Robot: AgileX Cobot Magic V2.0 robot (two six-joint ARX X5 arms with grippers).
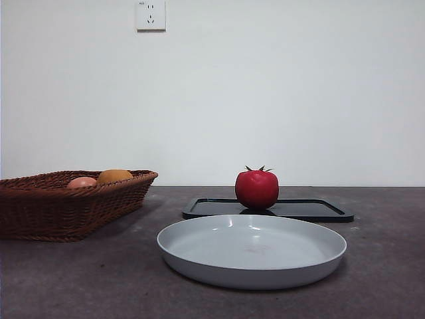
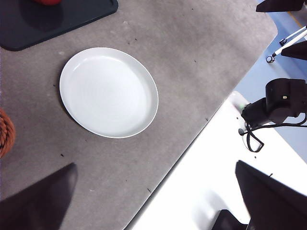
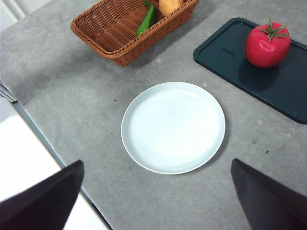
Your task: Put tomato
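nearest, pale plate (image 1: 252, 251), holding nothing. behind it at 12 o'clock, dark tray (image 1: 312, 210) bearing upright tomato (image 1: 257, 189). off at 9 o'clock, wicker basket (image 1: 40, 207) with orange fruit (image 1: 114, 176), pinkish fruit (image 1: 82, 182), plus something green (image 3: 147, 20). left gripper (image 2: 153, 201) and right gripper (image 3: 156, 199) both spread wide, grasping nothing, high above table (image 1: 385, 266).

The tomato (image 1: 257, 189) looked glossy and smooth, perhaps plastic. At its ten o'clock the basket (image 1: 40, 206) was rough woven wicker. The plate (image 1: 252, 251) was smooth, the tray (image 1: 312, 210) dark and matt, the table (image 1: 80, 279) dull, mottled grey.
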